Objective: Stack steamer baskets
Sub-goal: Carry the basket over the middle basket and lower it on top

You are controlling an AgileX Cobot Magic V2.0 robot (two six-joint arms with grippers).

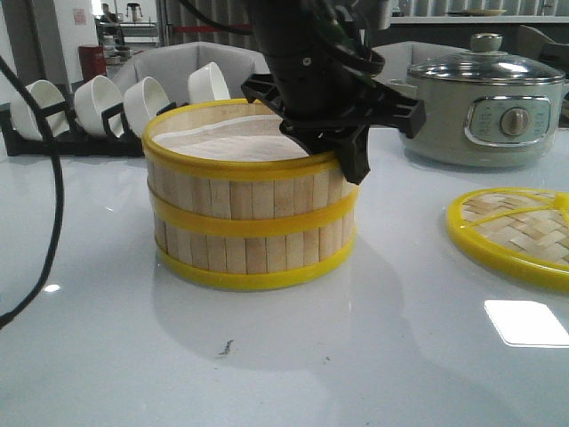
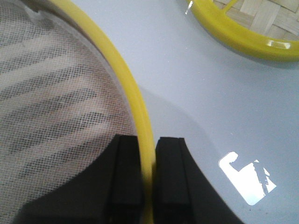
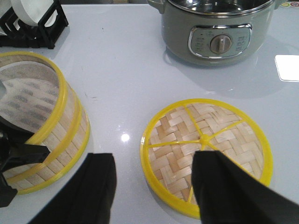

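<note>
Two steamer baskets (image 1: pixel 252 213) sitting stacked mid-table, left gripper (image 2: pixel 148 179) pinching the top rim.

It's clamping that rim on the right side, probably squaring the stack; right gripper (image 3: pixel 152 186) is hanging spread open over the woven bamboo lid (image 3: pixel 205 151), empty, near the grey electric pot (image 3: pixel 215 32).

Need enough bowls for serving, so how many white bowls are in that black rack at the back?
4 show in the front view: one at the rack's left end, then the second, third and fourth in a row rightward. The basket stack and left arm might hide more.
</note>
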